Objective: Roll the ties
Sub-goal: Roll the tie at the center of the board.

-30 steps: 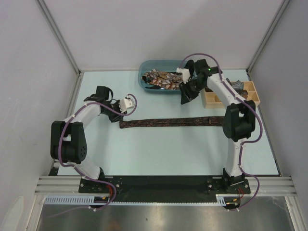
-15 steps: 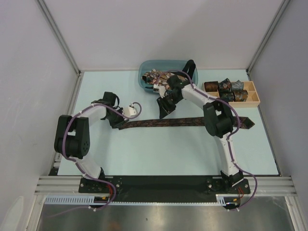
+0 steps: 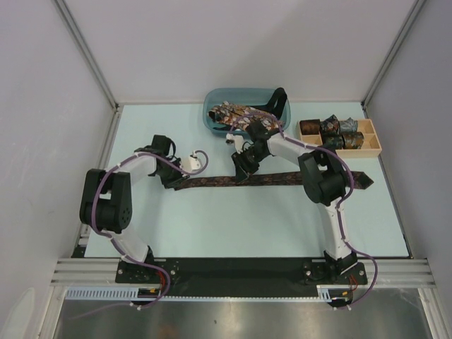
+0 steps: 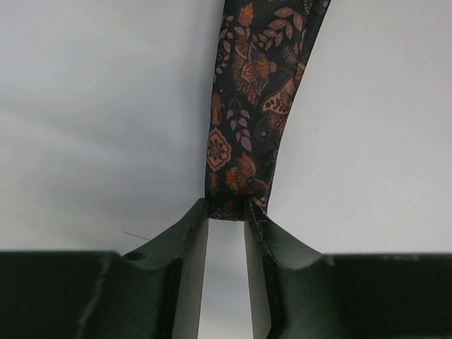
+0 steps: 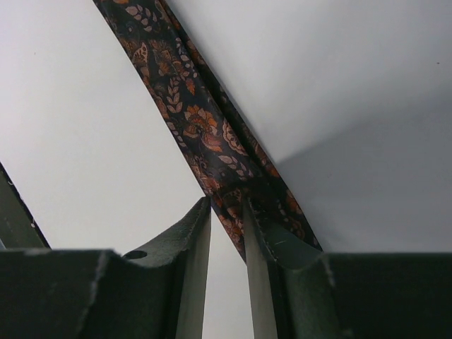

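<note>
Dark brown tie (image 3: 282, 177) w/ orange floral print, laid flat

Wooden tray (image 3: 372, 143): one. Blue tub (image 3: 210, 116): one. Long tie (image 3: 282, 178) lying flat: one. Rolled-up ties (image 3: 328, 127) in tray: four for sure, maybe five. Heap of ties (image 3: 236, 113) in tub: too jumbled to count. Robot arms (image 3: 106, 201): two. Left gripper (image 3: 171, 182) and right gripper (image 3: 242, 171): two in all.

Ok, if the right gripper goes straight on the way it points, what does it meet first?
The dark patterned tie stretched across the table. The right gripper points down at it, with its fingertips right at the fabric, perhaps touching; depth is unclear. Nothing else shows in between.
</note>
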`<state>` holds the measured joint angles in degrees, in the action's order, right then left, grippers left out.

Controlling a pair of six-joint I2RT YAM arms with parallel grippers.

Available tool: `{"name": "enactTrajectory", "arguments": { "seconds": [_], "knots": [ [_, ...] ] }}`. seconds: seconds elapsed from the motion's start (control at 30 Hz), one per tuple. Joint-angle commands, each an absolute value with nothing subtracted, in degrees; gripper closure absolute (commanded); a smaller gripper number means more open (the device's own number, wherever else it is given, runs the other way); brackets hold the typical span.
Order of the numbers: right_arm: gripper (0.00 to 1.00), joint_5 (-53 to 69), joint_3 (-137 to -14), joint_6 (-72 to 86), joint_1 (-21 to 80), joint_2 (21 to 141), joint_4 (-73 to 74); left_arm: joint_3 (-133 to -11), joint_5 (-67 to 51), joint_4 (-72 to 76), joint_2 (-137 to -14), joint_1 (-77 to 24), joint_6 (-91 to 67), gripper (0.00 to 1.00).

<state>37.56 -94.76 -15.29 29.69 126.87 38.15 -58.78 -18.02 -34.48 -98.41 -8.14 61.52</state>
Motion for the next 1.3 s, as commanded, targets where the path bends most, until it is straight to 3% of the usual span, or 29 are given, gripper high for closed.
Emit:
{"name": "enactTrajectory", "arguments": {
  "seconds": [0.0, 0.17, 0.3, 0.4, 0.7, 1.13, 1.27],
  "knots": [
    [0.70, 31.38, -93.60, -18.19, 30.85, 127.62, 40.60, -54.76, -17.58, -29.27, -98.53, -7.82, 62.75, 0.68],
    [0.69, 31.99, -97.19, -19.86, 31.55, 128.41, 44.55, -55.72, -21.61, -30.67, -95.45, -5.81, 62.67, 0.61],
    [0.66, 36.98, -99.48, -18.64, 31.12, 126.05, 45.53, -59.93, -28.99, -34.89, -94.05, -2.55, 62.49, 0.35],
    [0.64, 42.96, -100.46, -15.83, 30.50, 123.93, 42.90, -58.90, -31.11, -34.46, -92.46, -2.46, 64.15, 0.27],
    [0.59, 50.97, -105.63, 4.91, 32.87, 126.99, 24.44, -56.34, -35.33, -30.67, -91.76, -0.71, 64.95, 0.21],
    [0.75, 50.81, -109.69, 16.35, 39.81, 137.72, 14.59, -55.63, -34.89, -35.86, -94.22, -0.53, 75.23, 0.21],
    [0.76, 48.52, -109.95, 15.21, 40.43, 139.48, 14.94, -56.34, -34.54, -36.03, -95.88, -0.53, 76.11, 0.21]
  ]
}}
